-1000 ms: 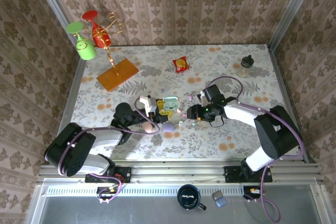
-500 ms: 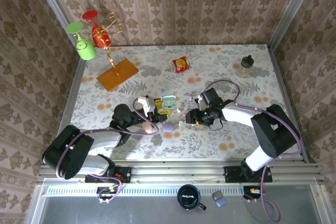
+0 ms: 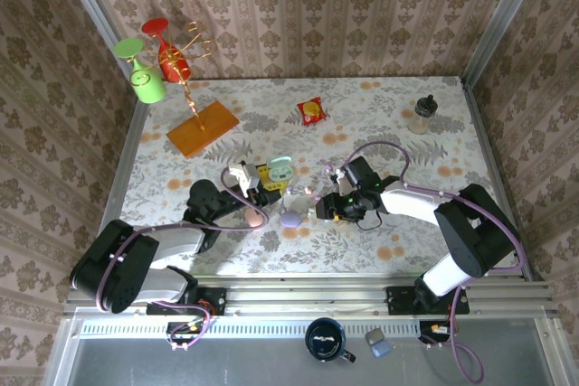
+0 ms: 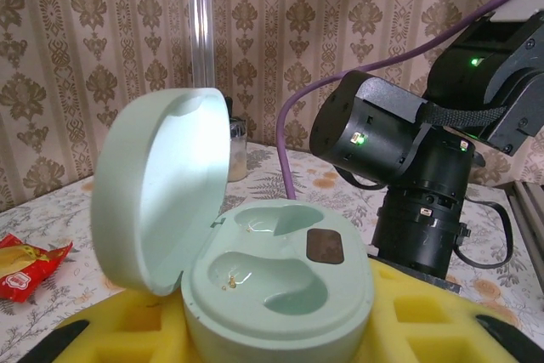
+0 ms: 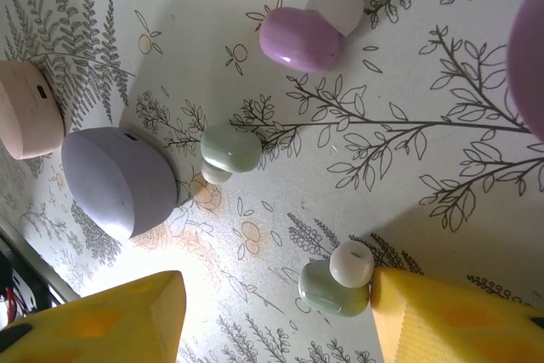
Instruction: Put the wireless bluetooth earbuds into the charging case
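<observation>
So far nothing is seated: the left gripper (image 3: pixel 270 175) pinches the open, empty charging case (image 4: pixel 280 271), while the spread right gripper (image 5: pixel 280 316) straddles a green earbud (image 5: pixel 321 297) lying mid-table (image 3: pixel 380 115), toward the near edge.

smooth matt plastic case (image 4: pixel 280 291)

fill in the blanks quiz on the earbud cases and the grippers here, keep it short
1. The mint case held in the left gripper has its lid ____.
2. Both of its wells are ____.
3. The earbud beside a pad of the right gripper is ____ with a white tip.
4. The lilac case is ____.
Missing words: open; empty; green; closed.
</observation>
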Robot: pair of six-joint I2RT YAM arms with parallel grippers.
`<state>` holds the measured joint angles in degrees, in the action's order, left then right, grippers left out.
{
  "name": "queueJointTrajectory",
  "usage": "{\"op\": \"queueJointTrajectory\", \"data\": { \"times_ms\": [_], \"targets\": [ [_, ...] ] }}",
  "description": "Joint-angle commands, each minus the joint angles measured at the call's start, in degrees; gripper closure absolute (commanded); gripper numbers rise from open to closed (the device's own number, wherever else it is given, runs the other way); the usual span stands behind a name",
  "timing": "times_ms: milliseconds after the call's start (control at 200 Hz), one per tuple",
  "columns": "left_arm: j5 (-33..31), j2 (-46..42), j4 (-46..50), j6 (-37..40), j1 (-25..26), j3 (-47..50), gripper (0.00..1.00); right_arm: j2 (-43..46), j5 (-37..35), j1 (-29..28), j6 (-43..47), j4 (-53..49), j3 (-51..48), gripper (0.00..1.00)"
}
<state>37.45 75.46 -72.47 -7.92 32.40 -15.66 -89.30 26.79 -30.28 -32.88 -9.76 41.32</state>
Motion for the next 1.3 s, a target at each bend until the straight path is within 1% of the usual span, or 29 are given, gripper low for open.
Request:
{"op": "queueJointTrajectory", "data": {
  "times_ms": [0,55,70,115,275,405,500,560,640,725,755,810,850,860,880,935,980,990,1055,1180,1225,1295],
  "targets": [
    [-0.2,-0.6,-1.7,0.7,-0.7,0.5,0.66,0.1,1.6,-0.7,-2.1,1.3,-1.6,0.39],
    [-0.2,-0.8,-1.6,0.7,-0.8,0.7,0.66,0.3,1.8,-1.0,-2.5,1.4,-2.1,0.39],
    [-1.7,-0.8,-1.6,0.7,-0.9,0.7,0.66,0.5,1.9,-1.1,-2.5,1.5,-2.3,0.39],
    [-2.2,-0.9,-1.7,0.7,-0.9,0.8,0.66,1.0,2.1,-1.5,-3.0,1.8,-2.7,0.4],
    [-2.2,-0.9,-1.6,0.7,-1.2,0.8,0.66,2.6,2.1,-3.2,-3.6,2.5,-3.1,0.4],
    [-2.4,-0.8,-1.5,0.8,-1.2,0.9,0.66,2.2,2.3,-4.1,-3.2,4.1,-2.8,0.4],
    [-2.5,-0.7,-1.6,0.8,-1.4,1.0,0.66,2.2,2.6,-4.6,-3.2,3.8,-2.2,0.4],
    [-2.9,-0.7,-1.7,0.7,-1.7,1.1,0.66,3.4,1.6,-5.1,-2.1,1.7,-1.7,0.4],
    [-4.1,-0.7,-1.6,0.6,-2.4,1.3,0.66,6.7,-3.2,-5.6,0.2,-3.0,-0.8,0.4],
    [-5.4,-0.7,-1.7,-0.4,-3.9,1.5,0.66,9.1,-10.8,-6.9,3.4,-8.9,0.8,0.39],
    [-5.7,-0.7,-1.6,-0.8,-4.6,1.6,0.66,11.5,-13.7,-7.7,4.3,-10.6,1.6,0.39],
    [-6.0,-1.0,-1.6,-1.6,-5.9,1.8,0.66,12.3,-19.3,-9.4,5.7,-13.3,3.0,0.39],
    [-6.2,-1.4,-1.6,-1.7,-5.9,2.1,0.66,12.3,-23.1,-10.7,6.3,-15.4,4.4,0.39],
    [-6.3,-1.5,-1.7,-1.6,-7.1,2.2,0.66,12.3,-24.2,-11.0,6.4,-16.0,4.6,0.39],
    [-6.5,-1.7,-1.7,-1.4,-7.7,2.3,0.66,12.0,-26.0,-11.7,6.7,-16.9,5.5,0.39],
    [-7.2,-2.6,-1.7,-1.3,-8.4,2.7,0.65,10.9,-31.5,-13.8,7.8,-19.4,7.8,0.39],
    [-7.7,-3.1,-1.7,-1.3,-9.3,3.0,0.65,9.9,-37.5,-16.0,8.9,-22.6,10.3,0.4],
    [-7.7,-3.2,-1.6,-1.3,-9.6,3.0,0.65,9.9,-37.8,-16.2,9.0,-22.9,10.4,0.4],
    [-7.6,-3.7,-1.6,-1.6,-11.4,3.3,0.65,4.8,-44.4,-18.5,9.7,-27.4,14.2,0.41],
    [-7.8,-4.7,-1.3,-1.6,-14.0,4.4,0.66,-2.2,-53.1,-22.3,9.3,-35.2,20.8,0.44],
    [-7.8,-5.0,-1.1,-1.5,-14.3,4.6,0.66,-4.6,-55.2,-23.7,9.3,-37.1,22.9,0.44],
    [-8.0,-4.8,-1.0,-1.4,-14.8,4.8,0.66,-8.1,-57.6,-25.4,9.4,-39.0,25.3,0.48]
  ]
}}
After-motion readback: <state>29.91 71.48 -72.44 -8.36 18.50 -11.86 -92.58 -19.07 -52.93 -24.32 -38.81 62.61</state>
